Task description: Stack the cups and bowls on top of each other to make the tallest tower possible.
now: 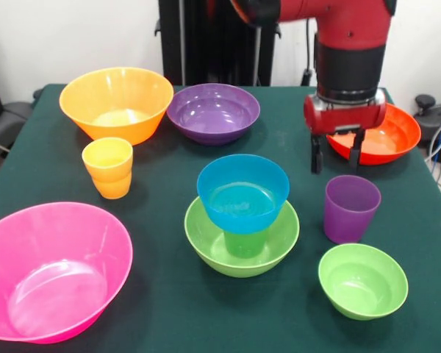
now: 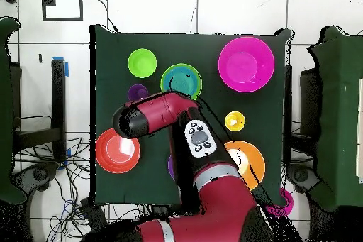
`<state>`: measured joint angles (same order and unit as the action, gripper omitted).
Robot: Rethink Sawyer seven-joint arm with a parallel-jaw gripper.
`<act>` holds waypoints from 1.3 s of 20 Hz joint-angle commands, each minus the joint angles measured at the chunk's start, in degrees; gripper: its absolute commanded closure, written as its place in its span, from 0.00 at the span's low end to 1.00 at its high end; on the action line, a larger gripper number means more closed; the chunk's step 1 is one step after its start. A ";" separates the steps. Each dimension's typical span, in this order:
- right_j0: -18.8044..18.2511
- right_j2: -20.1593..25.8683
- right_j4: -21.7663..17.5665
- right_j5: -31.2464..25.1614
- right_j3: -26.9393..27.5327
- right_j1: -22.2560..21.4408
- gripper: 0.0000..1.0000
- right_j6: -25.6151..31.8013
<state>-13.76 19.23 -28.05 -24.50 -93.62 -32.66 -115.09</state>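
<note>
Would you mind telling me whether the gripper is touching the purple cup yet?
Apart. In the front view the gripper hangs open above and behind the purple cup, with green tablecloth visible between its fingertips and the cup's rim.

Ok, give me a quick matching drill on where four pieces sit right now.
1. Blue plastic bowl
2. Purple plastic cup
3. Yellow-orange plastic cup
4. Small green plastic bowl

A. Alone at the table's front edge
B. Just below the open gripper
C. Atop the green cup inside the lime-green bowl
D. Before the large orange bowl

Pairs: 1-C, 2-B, 3-D, 4-A
</note>
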 commanded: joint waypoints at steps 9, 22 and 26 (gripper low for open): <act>5.52 -7.54 2.16 9.90 0.44 10.11 0.00 -11.42; 5.68 -10.00 2.66 9.78 1.12 9.59 0.00 -8.06; 5.00 -9.10 4.04 6.11 -2.65 4.41 0.00 -6.72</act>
<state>-8.25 9.55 -26.50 -14.88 -93.74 -24.01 -116.48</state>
